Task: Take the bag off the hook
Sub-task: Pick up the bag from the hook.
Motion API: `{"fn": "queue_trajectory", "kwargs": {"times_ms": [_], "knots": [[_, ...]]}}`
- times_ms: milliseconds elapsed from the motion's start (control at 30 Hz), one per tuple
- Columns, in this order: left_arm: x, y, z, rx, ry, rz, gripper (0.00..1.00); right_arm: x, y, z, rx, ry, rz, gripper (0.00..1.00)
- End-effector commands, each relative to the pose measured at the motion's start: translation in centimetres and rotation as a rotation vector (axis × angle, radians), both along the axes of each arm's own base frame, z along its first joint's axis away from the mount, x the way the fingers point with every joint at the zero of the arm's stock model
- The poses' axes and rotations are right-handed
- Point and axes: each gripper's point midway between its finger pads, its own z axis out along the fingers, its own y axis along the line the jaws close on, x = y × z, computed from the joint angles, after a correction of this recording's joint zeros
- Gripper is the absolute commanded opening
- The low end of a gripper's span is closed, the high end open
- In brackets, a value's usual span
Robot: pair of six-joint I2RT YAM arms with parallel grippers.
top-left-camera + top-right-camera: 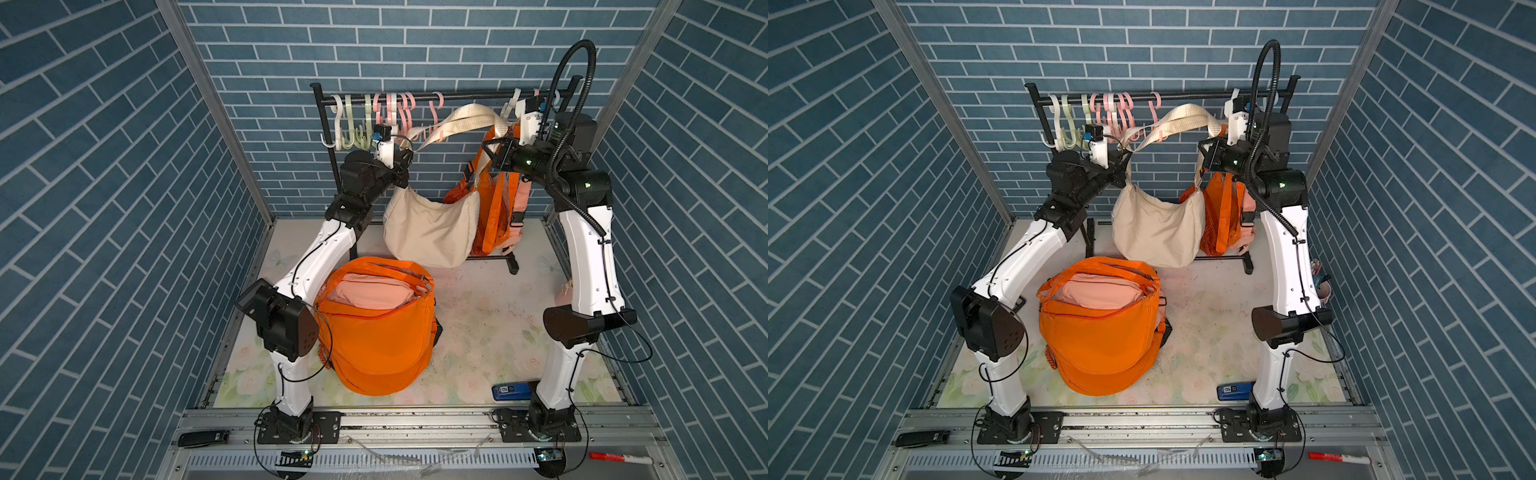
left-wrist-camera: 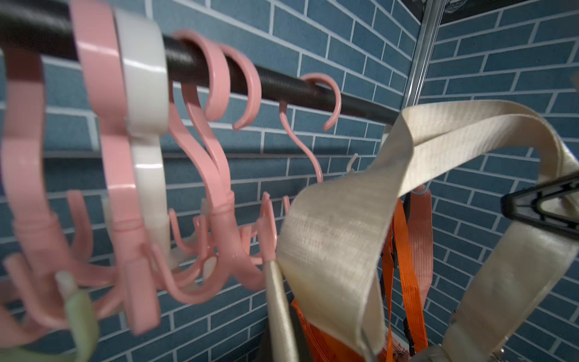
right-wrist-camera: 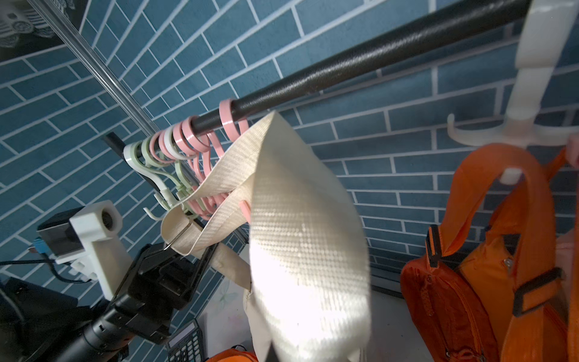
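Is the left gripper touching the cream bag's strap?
Touching. The right wrist view shows the left gripper shut on the cream strap, pinching it beside its metal ring.

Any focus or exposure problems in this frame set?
Left wrist view: the nearest pink hooks are soft, out of focus. Right wrist view: glare blows out the cream strap close to the lens. Both top views: sharp and evenly lit.
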Motion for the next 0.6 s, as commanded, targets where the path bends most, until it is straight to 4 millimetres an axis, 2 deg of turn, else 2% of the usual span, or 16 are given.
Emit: {"fn": "queue_trajectory", "kwargs": {"times_ms": [0,133,267,367,567], "knots": [[-0.5,1.6,3.0,-0.013,-0.034,0.051,0.0,0.3,0.3,3.0,0.096,-0.104,0.01,0.0],[-0.6,2.5,5.1,-0.031,-0.049,0.079,0.0,1.8,0.5,3.5,0.114,-0.151,0.001,0.0],[-1.8,3.4,7.3,-0.043,-0.089,0.091,0.0,2.0,0.3,4.6,0.126,-0.19,-0.003,0.0],[-2.9,4.2,8.5,-0.047,-0.106,0.096,0.0,1.2,0.1,5.8,0.134,-0.224,0.0,0.0],[-5.9,5.4,10.7,-0.023,-0.15,0.104,0.0,-2.5,-0.6,8.6,0.14,-0.282,0.022,0.0]]}}
